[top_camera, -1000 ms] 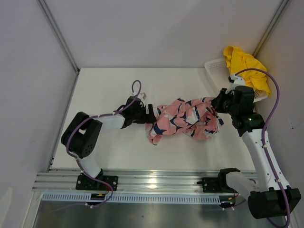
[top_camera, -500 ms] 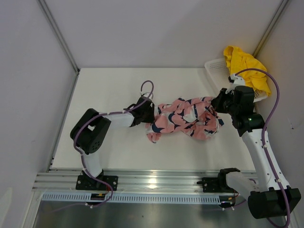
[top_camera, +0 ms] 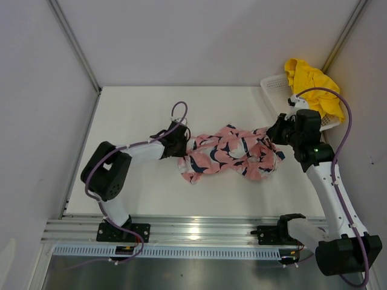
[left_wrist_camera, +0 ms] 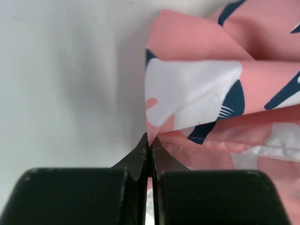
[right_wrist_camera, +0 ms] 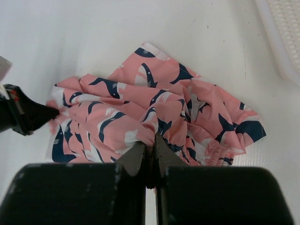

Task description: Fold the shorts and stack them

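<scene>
The pink shorts (top_camera: pixel 230 154) with a navy-and-white print lie crumpled and stretched sideways on the white table. My left gripper (top_camera: pixel 183 147) is at their left edge, shut on a thin fold of the pink fabric (left_wrist_camera: pixel 211 93); the jaws (left_wrist_camera: pixel 150 139) meet at the tip. At their right end my right gripper (top_camera: pixel 272 134) is shut on a bunched ridge of the same shorts (right_wrist_camera: pixel 140 108), with cloth pinched between the tips (right_wrist_camera: pixel 150 139). The yellow shorts (top_camera: pixel 311 81) sit heaped in the basket at the back right.
A white mesh basket (top_camera: pixel 275 84) stands at the back right corner, its rim (right_wrist_camera: pixel 281 37) close beyond my right gripper. Grey walls close in the table on three sides. Bare table (top_camera: pixel 133 115) lies to the left and behind.
My left gripper reached the shorts' left edge, closed on it, and drew slightly left, pulling the fabric that way. The right gripper stayed shut on the right end.
</scene>
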